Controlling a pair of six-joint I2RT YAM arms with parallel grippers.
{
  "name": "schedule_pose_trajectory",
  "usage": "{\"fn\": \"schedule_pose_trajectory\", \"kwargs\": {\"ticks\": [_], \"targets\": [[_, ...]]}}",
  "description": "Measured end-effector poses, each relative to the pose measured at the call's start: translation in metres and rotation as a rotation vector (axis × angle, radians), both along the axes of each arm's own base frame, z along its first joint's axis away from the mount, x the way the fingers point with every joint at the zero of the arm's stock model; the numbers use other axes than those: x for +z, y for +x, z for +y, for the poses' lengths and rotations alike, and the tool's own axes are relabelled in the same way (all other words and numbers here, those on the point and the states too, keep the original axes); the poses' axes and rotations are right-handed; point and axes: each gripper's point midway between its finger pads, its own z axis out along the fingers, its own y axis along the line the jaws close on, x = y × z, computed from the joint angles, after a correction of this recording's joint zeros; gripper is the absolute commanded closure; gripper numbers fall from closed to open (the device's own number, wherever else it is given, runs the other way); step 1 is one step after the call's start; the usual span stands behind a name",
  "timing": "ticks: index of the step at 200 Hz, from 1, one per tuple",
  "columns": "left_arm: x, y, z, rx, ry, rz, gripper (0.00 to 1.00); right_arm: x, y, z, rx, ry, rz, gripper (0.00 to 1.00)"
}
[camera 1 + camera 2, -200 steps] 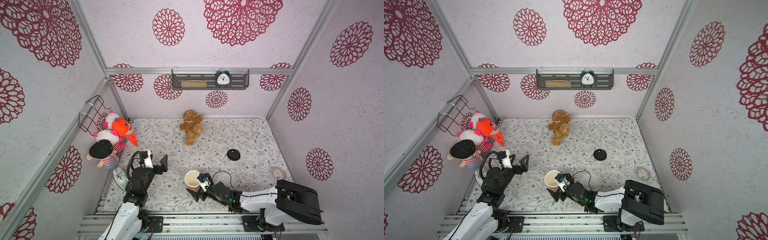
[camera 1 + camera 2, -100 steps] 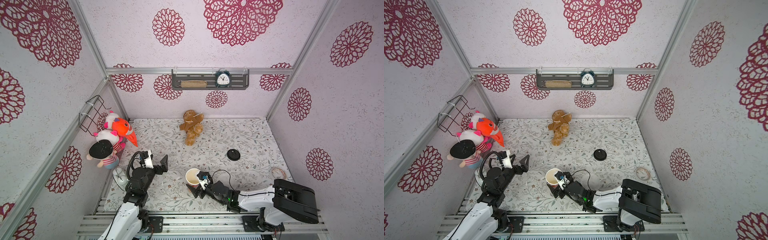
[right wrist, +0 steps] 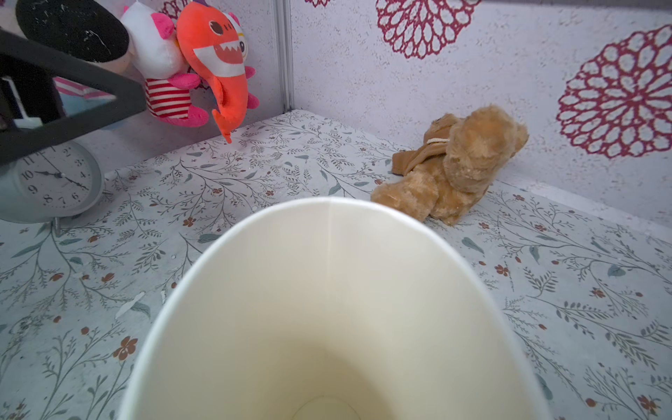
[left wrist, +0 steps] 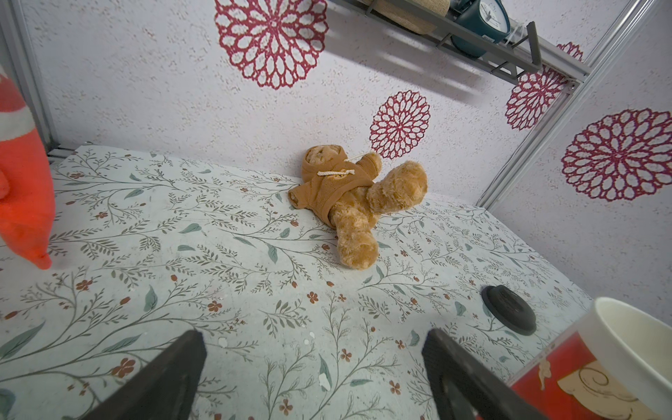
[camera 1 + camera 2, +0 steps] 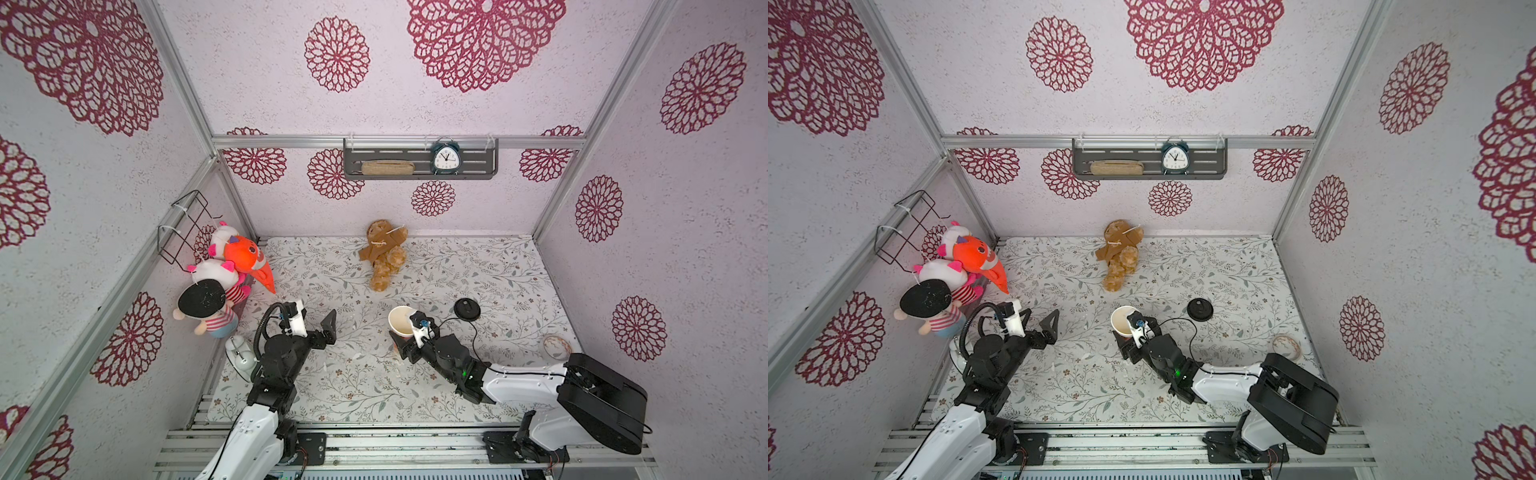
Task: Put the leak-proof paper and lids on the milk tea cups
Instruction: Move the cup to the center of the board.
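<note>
One cup (image 5: 400, 322), one black lid (image 5: 466, 309), one teddy bear (image 5: 384, 257).

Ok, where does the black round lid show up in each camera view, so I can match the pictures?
In a top view: the black lid lies on the table, right of the paper cup.
In a top view: the black lid again lies right of the paper cup.
Left wrist: the black lid lies between the teddy bear and the paper cup.
Right wrist: not in it.
Shared landmark: the teddy bear, in all four views.
</note>
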Motion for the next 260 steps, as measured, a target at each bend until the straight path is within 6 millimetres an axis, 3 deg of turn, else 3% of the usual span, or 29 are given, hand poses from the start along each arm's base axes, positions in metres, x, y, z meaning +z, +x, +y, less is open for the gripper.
{"fn": "schedule_pose_trajectory", "kwargs": {"ticks": [39,103,141,190,260], "targets": [[0.001,0.000,0.001,0.003,-0.001,-0.005,0.03,0.000,0.003,0.000,0.004,-0.013,-0.016,0.22],[0.001,-0.001,-0.001,-0.002,0.000,-0.005,0.03,-0.015,0.044,-0.022,-0.134,-0.014,-0.046,0.22],[0.000,0.000,0.001,0.009,0.007,-0.001,0.03,-0.020,0.058,-0.022,-0.167,-0.003,-0.055,0.20],[-0.001,0.001,0.002,0.016,0.014,-0.002,0.03,-0.024,0.064,-0.021,-0.180,0.009,-0.057,0.02],[-0.004,0.001,0.001,0.014,0.018,0.010,0.03,-0.015,0.064,-0.022,-0.191,0.014,-0.050,0.01]]}}
